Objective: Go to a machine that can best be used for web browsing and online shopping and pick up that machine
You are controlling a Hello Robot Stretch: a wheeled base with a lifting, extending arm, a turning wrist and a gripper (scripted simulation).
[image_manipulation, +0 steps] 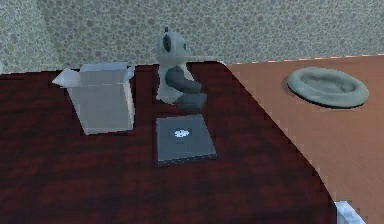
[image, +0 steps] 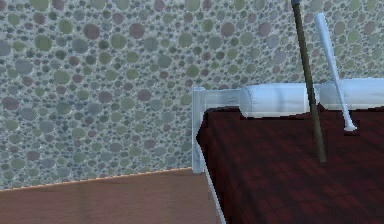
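A flat dark grey closed laptop [image_manipulation: 184, 139] with a small pale mark on its lid lies on the dark red bed cover [image_manipulation: 60, 170] in the arm side view, a little below the picture's middle. Just beyond it sits a grey and white plush panda [image_manipulation: 177, 72]. To the laptop's left stands an open grey cardboard box [image_manipulation: 100, 95].
In the forward view a bed [image: 290, 165] with a white frame [image: 199, 130] and white pillows [image: 275, 100] stands against a pebble-patterned wall [image: 90, 80]. A dark bat [image: 310, 80] and a white bat [image: 335, 70] lean over it. A round grey cushion [image_manipulation: 326, 86] lies on the wooden floor [image_manipulation: 300, 130].
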